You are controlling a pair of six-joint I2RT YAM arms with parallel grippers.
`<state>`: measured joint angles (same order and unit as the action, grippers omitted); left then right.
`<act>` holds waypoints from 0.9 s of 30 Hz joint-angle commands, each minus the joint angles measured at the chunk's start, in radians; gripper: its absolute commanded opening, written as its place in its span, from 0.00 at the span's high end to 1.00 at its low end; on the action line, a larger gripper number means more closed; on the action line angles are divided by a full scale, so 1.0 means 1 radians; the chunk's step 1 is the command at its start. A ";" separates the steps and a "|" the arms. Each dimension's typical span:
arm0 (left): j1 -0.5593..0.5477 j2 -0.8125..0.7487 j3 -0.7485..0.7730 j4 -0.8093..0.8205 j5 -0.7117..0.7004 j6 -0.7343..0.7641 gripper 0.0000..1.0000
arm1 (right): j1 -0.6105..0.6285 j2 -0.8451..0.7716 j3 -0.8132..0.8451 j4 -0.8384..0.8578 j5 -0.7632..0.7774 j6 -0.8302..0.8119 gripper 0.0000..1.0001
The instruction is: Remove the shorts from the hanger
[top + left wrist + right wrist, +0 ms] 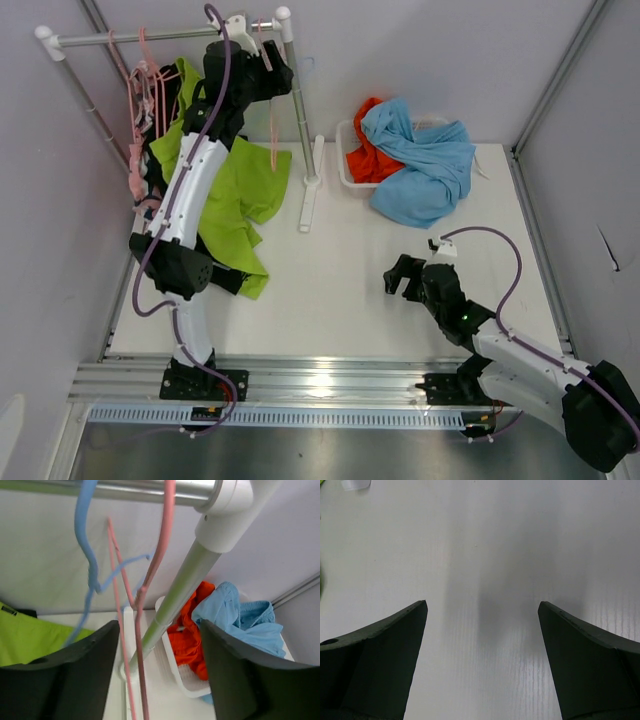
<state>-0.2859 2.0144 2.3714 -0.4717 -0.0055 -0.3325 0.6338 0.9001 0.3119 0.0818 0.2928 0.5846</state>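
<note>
The lime green shorts [245, 185] hang from the rack's rail [150, 37] and drape down beside my left arm; they also show in the left wrist view [30, 637]. The orange shorts [365, 155] and light blue shorts [430, 165] lie heaped in a white basket [345, 160]. My left gripper [270, 75] is up at the rail's right end, open, with a bare pink hanger's wire [165, 540] and the rack post [180, 590] between its fingers [160, 625]. My right gripper [405, 275] is open and empty just above the table [482, 603]. Dark cloth [152, 140] hangs among pink hangers at far left.
A blue hanger [82, 530] hangs on the rail left of the pink one. The rack's upright post [300, 110] stands on a white foot [312, 185] between the rack and the basket. Grey walls close in on both sides.
</note>
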 commanded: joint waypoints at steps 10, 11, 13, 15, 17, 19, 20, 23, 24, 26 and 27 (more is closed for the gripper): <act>0.043 -0.368 -0.017 -0.110 -0.162 0.156 0.04 | 0.007 -0.023 -0.074 0.142 -0.035 0.017 0.01; 0.082 -0.384 -0.020 -0.129 -0.166 0.158 0.04 | 0.006 -0.012 -0.074 0.144 -0.032 0.020 0.01; 0.144 -0.420 -0.032 -0.149 -0.169 0.159 0.04 | 0.006 0.003 -0.068 0.151 -0.040 0.015 0.01; 0.191 -0.437 -0.056 -0.156 -0.150 0.156 0.04 | 0.006 0.028 -0.060 0.154 -0.047 0.014 0.01; 0.259 -0.448 -0.083 -0.159 -0.113 0.144 0.06 | 0.006 0.042 -0.054 0.159 -0.053 0.012 0.01; 0.289 -0.451 -0.133 -0.157 -0.070 0.121 0.11 | 0.006 0.056 -0.050 0.161 -0.055 0.012 0.01; 0.333 -0.454 -0.146 -0.150 -0.065 0.113 0.14 | 0.006 0.062 -0.048 0.159 -0.057 0.012 0.01; 0.369 -0.450 -0.210 -0.134 -0.042 0.107 0.22 | 0.006 0.063 -0.046 0.157 -0.055 0.014 0.01; 0.376 -0.445 -0.231 -0.131 -0.033 0.104 0.27 | 0.006 0.060 -0.048 0.157 -0.055 0.014 0.00; 0.386 -0.419 -0.245 -0.131 -0.021 0.101 0.38 | 0.006 0.056 -0.051 0.157 -0.055 0.015 0.00; 0.387 -0.410 -0.250 -0.131 -0.021 0.102 0.42 | 0.006 0.054 -0.051 0.157 -0.055 0.015 0.01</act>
<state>0.0860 1.5734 2.1429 -0.5961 -0.0704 -0.2253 0.6338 0.9615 0.2428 0.1959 0.2344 0.5945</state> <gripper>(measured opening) 0.605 0.993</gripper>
